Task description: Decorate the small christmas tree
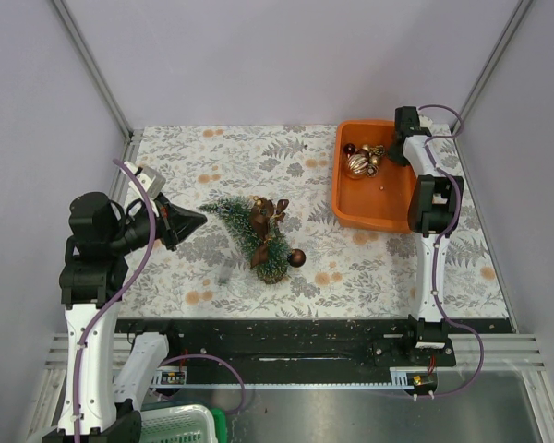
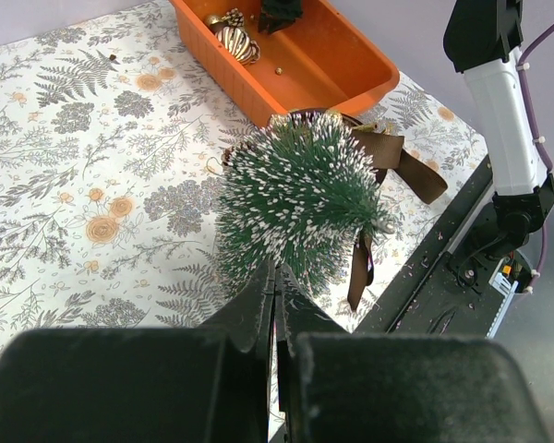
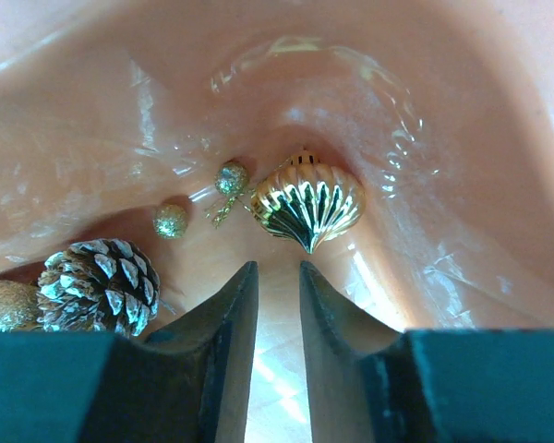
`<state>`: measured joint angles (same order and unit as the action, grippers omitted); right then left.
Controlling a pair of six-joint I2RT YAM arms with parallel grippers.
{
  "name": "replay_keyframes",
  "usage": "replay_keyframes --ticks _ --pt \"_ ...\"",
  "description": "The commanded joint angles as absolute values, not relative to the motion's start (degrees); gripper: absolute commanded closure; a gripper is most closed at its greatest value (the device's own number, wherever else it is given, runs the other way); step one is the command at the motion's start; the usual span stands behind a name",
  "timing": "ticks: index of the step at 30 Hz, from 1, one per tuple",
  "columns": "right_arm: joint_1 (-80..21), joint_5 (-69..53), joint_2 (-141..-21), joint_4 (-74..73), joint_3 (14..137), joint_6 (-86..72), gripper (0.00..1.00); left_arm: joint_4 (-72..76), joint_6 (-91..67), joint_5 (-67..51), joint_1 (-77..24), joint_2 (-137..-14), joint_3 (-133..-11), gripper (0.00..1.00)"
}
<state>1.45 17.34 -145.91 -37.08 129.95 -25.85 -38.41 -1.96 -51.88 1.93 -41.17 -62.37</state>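
orange tray (image 1: 380, 201), green tree (image 1: 245, 226) — frosted tips

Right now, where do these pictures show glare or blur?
Right wrist view: white glare streaks on the glossy orange tray, gold ornament sharp. Left wrist view: small christmas tree sharp, the left hand near the lens soft. Top external view: even light, faint shadows.

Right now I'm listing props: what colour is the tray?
The tray is orange; the top view shows it best.
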Motion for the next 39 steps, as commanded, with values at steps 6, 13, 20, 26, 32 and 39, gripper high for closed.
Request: replay_keyframes --ticks 6,13,20,26,32,39 --pt "2.4 19.8 -142.2 -36.3 132.6 -25.9 0.64 -38.1 -0.9 -51.2 1.8 -40.8 -63.7 1.0" --pt "3.7 19.7 -142.9 -37.2 135.1 -26.4 0.66 -38.1 -0.4 -51.1 1.8 -41.2 -63.8 1.0" --pt "4.7 19.8 -143.5 -37.2 135.7 -26.4 0.67 -38.1 -0.4 -51.2 1.8 -41.5 -63.7 1.0" --pt "4.7 19.1 -144.8 -38.0 138.0 -26.7 0.72 -38.5 -0.4 -50.9 1.8 -41.5 -64.0 1.0" --pt "4.7 18.2 -144.0 -37.6 137.5 -25.8 0.86 -38.5 -0.4 -50.8 1.8 -41.6 -63.8 1.0" --pt "4.7 18.4 -143.2 -37.4 135.4 -26.1 0.85 -38.7 -0.4 -50.9 1.8 -41.0 -63.9 1.0"
